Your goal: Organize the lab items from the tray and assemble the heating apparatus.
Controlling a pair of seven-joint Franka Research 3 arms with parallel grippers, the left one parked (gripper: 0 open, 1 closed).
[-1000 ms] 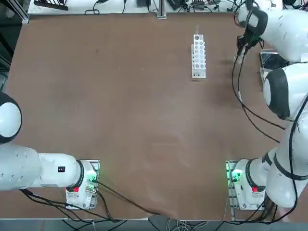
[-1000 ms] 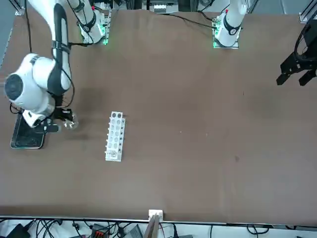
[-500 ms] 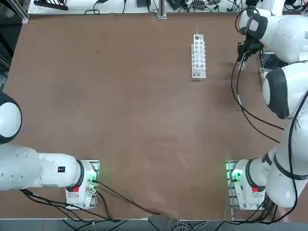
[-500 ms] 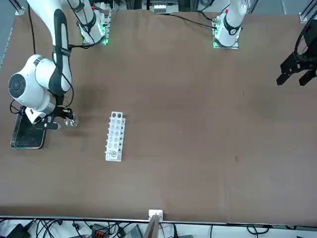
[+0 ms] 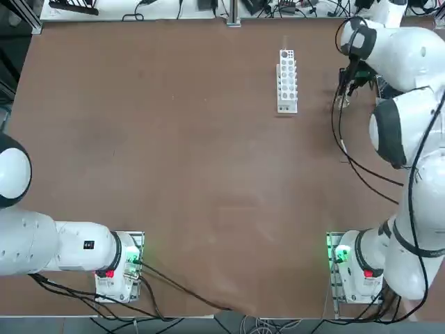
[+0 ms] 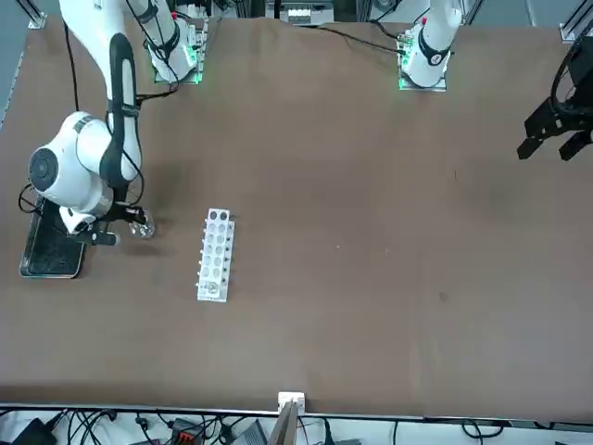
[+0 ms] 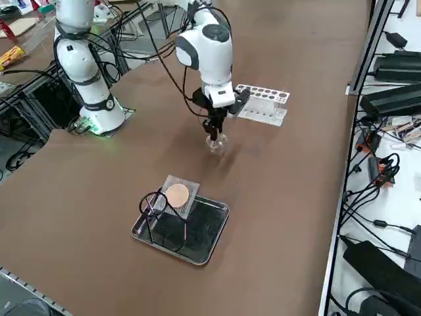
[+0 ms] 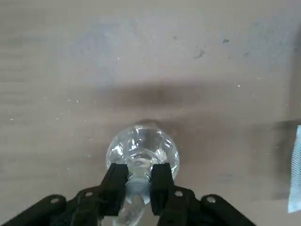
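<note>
My right gripper (image 7: 214,133) is shut on the neck of the small clear glass piece (image 7: 216,143), holding it just above the table between the tray (image 7: 212,237) and the white rack. In the wrist view the round glass piece (image 8: 142,148) bulges out past the gripper (image 8: 139,175), whose black fingers (image 8: 116,178) pinch its neck. The grey mesh with the tan disc (image 7: 177,195) lies over the tray's far corner. The black wire ring stand (image 7: 153,203) sits in the tray beside it. From the front, the glass piece (image 6: 141,229) hangs right of the tray (image 6: 51,260).
A white test-tube rack (image 7: 262,104) lies on the brown table just beyond the gripper, also seen as the rack (image 5: 287,80) in the top view. Cables and equipment line the table's edges. The right arm's bulky white links (image 5: 396,62) hang over the tray area.
The right gripper has lowered the glass piece toward the table. Its grip has stayed the same.
</note>
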